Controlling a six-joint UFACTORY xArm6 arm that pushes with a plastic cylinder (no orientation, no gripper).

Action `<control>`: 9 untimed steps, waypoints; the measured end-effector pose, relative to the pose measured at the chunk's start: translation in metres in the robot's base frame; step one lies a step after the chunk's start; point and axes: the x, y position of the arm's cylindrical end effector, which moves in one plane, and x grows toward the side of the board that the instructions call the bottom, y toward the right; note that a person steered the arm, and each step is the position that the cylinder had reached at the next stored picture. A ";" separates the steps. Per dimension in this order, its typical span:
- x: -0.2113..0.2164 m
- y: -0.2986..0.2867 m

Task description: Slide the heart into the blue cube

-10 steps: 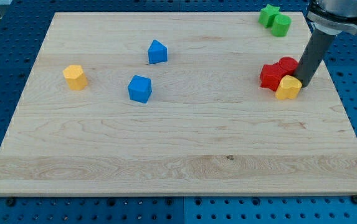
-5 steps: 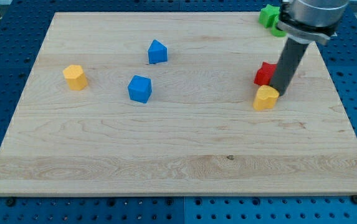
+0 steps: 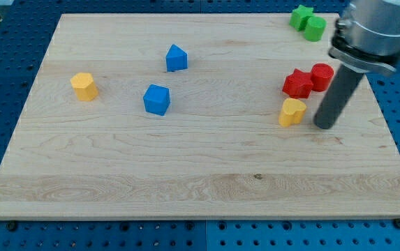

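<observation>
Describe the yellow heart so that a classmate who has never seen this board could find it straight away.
Start at the wooden board and go to its right half, where two red blocks sit together. The yellow heart lies just below the red star, left of my tip. It is the only yellow block on that side.

My tip [image 3: 324, 126] down, rod nearly upright

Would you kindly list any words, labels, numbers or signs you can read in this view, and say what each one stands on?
None: no text, number or sign can be read anywhere in the view.
The wooden board, the yellow heart, the blue cube and the dark rod ending in my tip all look bare, and the tip stands apart from the heart on the view's right.
</observation>
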 end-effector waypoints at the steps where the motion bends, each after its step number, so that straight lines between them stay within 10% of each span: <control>1: 0.001 -0.006; 9: -0.068 -0.075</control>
